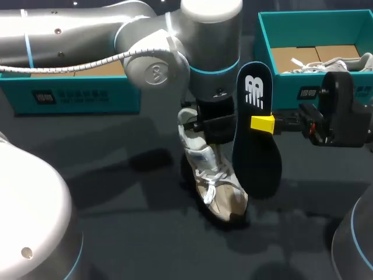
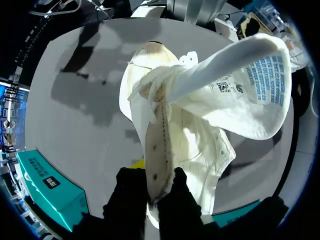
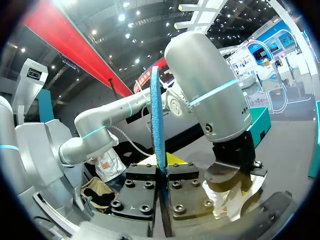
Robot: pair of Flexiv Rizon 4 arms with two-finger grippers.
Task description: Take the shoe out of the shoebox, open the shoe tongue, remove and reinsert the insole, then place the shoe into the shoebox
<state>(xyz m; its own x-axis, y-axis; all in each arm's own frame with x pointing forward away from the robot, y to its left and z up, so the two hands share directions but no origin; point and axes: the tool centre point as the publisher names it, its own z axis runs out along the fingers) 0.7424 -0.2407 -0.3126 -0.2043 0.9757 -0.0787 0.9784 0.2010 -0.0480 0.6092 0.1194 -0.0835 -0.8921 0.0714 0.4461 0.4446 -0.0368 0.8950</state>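
A white and beige shoe (image 1: 218, 186) hangs toe-down just above the dark table, in the middle. My left gripper (image 1: 201, 123) is shut on the shoe's upper edge. In the left wrist view its black fingers (image 2: 154, 185) pinch the eyelet strip, and the white tongue (image 2: 240, 75) is folded outward away from the opening. To the shoe's right, a dark insole (image 1: 256, 157) stands upright in the air with my right gripper (image 1: 262, 123) shut on its edge. The right wrist view shows the insole (image 3: 158, 115) edge-on, blue, clamped between the jaws of the right gripper (image 3: 164, 167).
A teal shoebox (image 1: 291, 90) stands at the back right with another white shoe (image 1: 326, 64) inside. A second teal box (image 1: 76, 93) sits at the back left, partly behind my left arm. The dark table surface (image 1: 128, 192) spreads in front of the shoe.
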